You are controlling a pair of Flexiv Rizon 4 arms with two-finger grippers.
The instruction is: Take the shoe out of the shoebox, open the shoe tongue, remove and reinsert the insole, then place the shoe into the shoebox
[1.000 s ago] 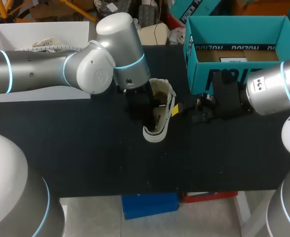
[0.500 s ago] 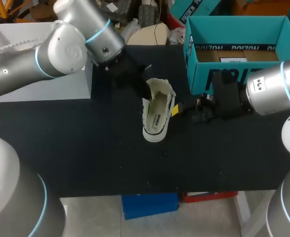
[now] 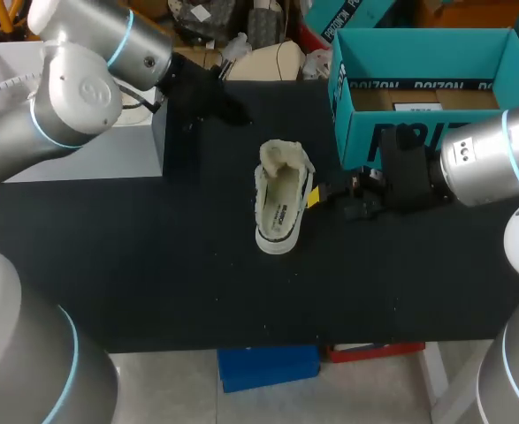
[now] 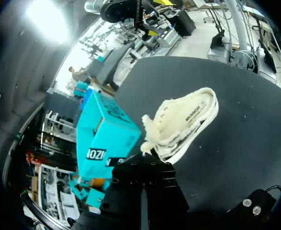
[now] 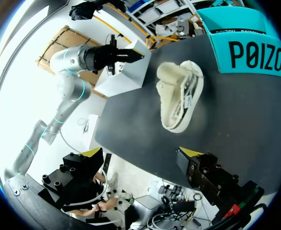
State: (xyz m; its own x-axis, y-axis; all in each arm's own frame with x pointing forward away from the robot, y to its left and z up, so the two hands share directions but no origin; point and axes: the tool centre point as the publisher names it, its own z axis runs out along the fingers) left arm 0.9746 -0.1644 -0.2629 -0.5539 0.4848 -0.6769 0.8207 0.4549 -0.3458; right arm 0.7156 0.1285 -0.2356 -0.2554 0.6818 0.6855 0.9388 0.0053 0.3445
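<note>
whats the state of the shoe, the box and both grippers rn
teal shoebox: open, no shoe inside
shoe: out of the shoebox, sole down on the table, ungripped
right gripper: open, empty, beside the shoe
left gripper: away from the shoe, shut

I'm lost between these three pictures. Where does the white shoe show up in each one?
Head view: the shoe lies in the middle of the black table, left of the teal shoebox.
Left wrist view: the shoe lies on the table right beside the teal shoebox.
Right wrist view: the shoe lies on the table next to the teal shoebox.
Shared landmark: the teal shoebox, always close by the shoe.
</note>
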